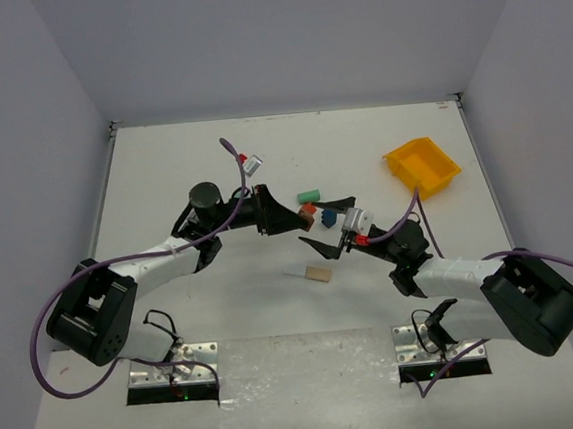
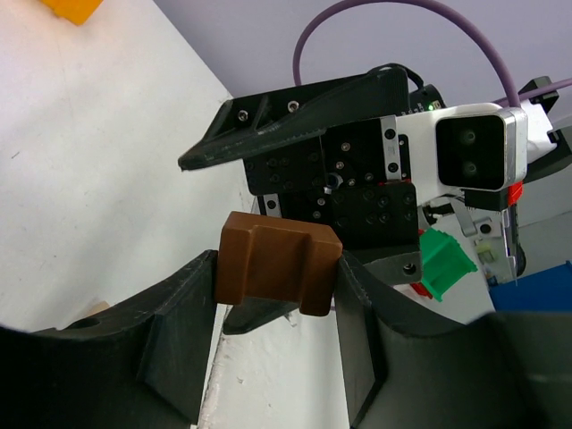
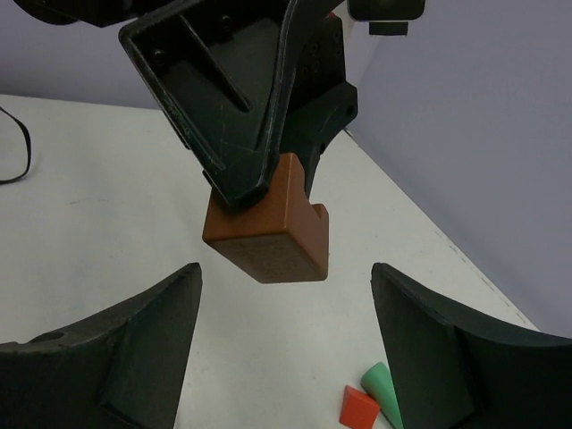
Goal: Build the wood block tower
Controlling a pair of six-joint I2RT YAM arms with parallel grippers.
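The left gripper (image 2: 277, 281) pinches the brown block (image 2: 277, 264) between both jaws. The right gripper (image 3: 286, 349) is spread wide, facing the block from the right.

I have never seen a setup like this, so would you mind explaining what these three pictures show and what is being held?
These are two robot arms bolted at the near edge of a white table, each ending in a two-finger gripper. The overhead picture looks down from behind them; the other two come from a small camera on each wrist.

The left gripper is shut on a brown wooden block, holding it above the table. The right gripper is open, its fingers spread toward that block from the right.

On the table lie a mint green block, a pale wood block, a few more small blocks between the grippers, and a yellow bin.
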